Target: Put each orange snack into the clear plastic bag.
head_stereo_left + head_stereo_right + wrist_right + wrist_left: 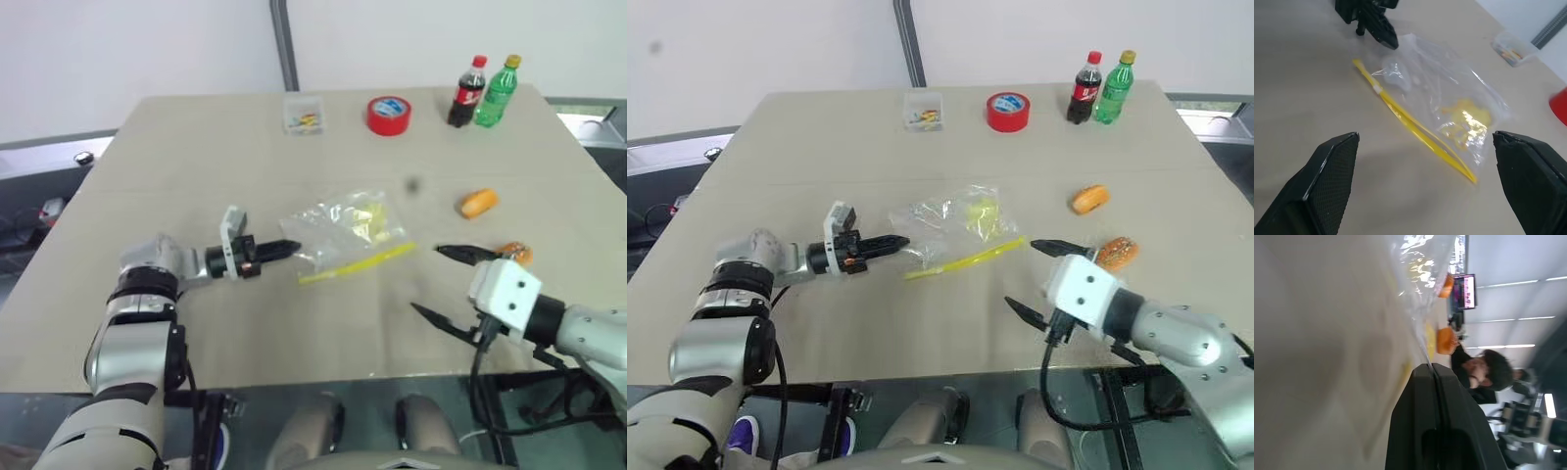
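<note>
The clear plastic bag [348, 230], with a yellow seal strip, lies flat in the middle of the table. My left gripper [294, 247] points level to the right, its black fingers [1422, 396] shut on the bag's left corner. The lighter orange snack [478, 203] lies to the right of the bag. The darker speckled orange snack [517, 255] lies nearer, just beyond my right gripper [426, 280]. That gripper stands open and holds nothing. It hovers over the table in front of the bag's right end, one fingertip close to the seal strip's right end.
At the table's far edge stand a small clear plastic box [303, 117], a red tape roll [389, 115], a cola bottle [468, 92] and a green bottle [497, 92]. A person [1484, 369] sits beyond the table in the left wrist view.
</note>
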{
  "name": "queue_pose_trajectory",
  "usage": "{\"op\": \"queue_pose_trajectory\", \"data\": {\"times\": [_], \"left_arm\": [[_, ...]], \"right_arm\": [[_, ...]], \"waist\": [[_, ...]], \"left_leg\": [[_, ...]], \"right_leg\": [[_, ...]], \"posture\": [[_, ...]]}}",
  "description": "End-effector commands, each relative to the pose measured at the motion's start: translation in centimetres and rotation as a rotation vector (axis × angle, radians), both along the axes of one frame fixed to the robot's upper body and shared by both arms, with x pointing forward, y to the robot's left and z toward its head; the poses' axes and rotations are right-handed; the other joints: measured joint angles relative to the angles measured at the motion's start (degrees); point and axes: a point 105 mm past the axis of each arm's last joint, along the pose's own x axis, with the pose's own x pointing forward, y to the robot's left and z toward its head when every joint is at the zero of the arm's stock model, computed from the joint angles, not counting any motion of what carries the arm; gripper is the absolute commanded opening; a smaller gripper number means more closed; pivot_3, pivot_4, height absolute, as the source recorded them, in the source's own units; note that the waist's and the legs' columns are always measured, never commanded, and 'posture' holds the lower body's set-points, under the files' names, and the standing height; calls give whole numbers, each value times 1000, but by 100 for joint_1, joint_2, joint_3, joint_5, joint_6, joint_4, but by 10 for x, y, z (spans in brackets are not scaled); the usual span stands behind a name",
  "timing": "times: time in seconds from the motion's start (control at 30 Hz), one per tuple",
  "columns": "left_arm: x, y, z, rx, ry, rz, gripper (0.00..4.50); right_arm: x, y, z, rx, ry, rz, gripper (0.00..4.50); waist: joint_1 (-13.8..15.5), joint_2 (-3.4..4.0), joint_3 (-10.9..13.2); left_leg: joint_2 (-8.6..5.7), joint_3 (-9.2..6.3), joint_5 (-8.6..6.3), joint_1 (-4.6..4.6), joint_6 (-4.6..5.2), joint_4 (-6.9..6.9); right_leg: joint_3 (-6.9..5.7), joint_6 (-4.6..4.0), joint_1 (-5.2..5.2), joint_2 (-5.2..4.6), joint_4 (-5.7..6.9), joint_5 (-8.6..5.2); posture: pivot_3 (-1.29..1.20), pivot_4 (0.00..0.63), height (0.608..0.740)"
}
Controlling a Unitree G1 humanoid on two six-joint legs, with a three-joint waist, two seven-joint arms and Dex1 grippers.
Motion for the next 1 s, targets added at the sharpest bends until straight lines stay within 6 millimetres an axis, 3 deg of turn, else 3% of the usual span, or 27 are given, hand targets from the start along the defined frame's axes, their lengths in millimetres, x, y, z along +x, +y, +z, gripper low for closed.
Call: {"op": "queue_pose_trajectory", "data": {"times": [0.03, 0.13, 0.27, 0.53, 0.77, 0.83, 0.93, 1.0], "left_arm": [[-4, -8, 37, -110, -15, -35, 21], [-3, -14, 54, -156, -64, -44, 21], [-3, -20, 69, -187, -111, -49, 21], [-6, -26, 78, -191, -131, -38, 21], [-4, -21, 86, -165, -184, 33, 0], [-3, -19, 88, -128, -220, 72, 0], [-8, -16, 86, 54, -354, 133, 0], [-12, -12, 88, 201, -471, 159, 532]], "right_arm": [[24, 7, -13, -109, -139, -41, 4500], [49, 12, -25, -138, -220, -139, 4500], [66, 21, -38, -170, -277, -181, 4500], [99, 33, -46, -79, -290, -285, 4500], [115, 25, -39, 15, -280, -337, 1085], [120, 22, -29, 59, -281, -354, 144], [129, 17, -11, 89, -284, -344, 64], [137, 15, 3, 93, -277, -325, 0]], "waist": [[-17, -42, 25], [-58, -58, 32], [-115, -59, 33], [-162, -61, 34], [-164, -61, 34], [-172, -61, 34], [-210, -60, 34], [-242, -60, 35]], "left_leg": [[0, -2, 6, -5, -11, 0], [4, -7, 9, -44, -19, 18], [3, 1, 10, -91, -21, 38], [4, 5, 10, -85, -21, 40], [4, 8, 10, -85, -21, 40], [4, 8, 10, -85, -21, 40], [6, 14, 10, -84, -21, 39], [8, 18, 10, -85, -21, 38]], "right_leg": [[-1, -10, -9, 2, 3, 6], [0, -15, -52, 10, 21, 9], [13, -18, -94, 8, 32, 10], [20, -19, -91, 10, 39, 11], [22, -20, -92, 11, 38, 12], [22, -20, -92, 12, 39, 12], [28, -21, -92, 12, 40, 13], [31, -22, -91, 12, 40, 14]], "posture": [[0, 150, 713], [0, 150, 713], [0, 150, 713], [0, 150, 713], [0, 150, 713], [0, 150, 713], [0, 150, 713], [0, 150, 713]]}}
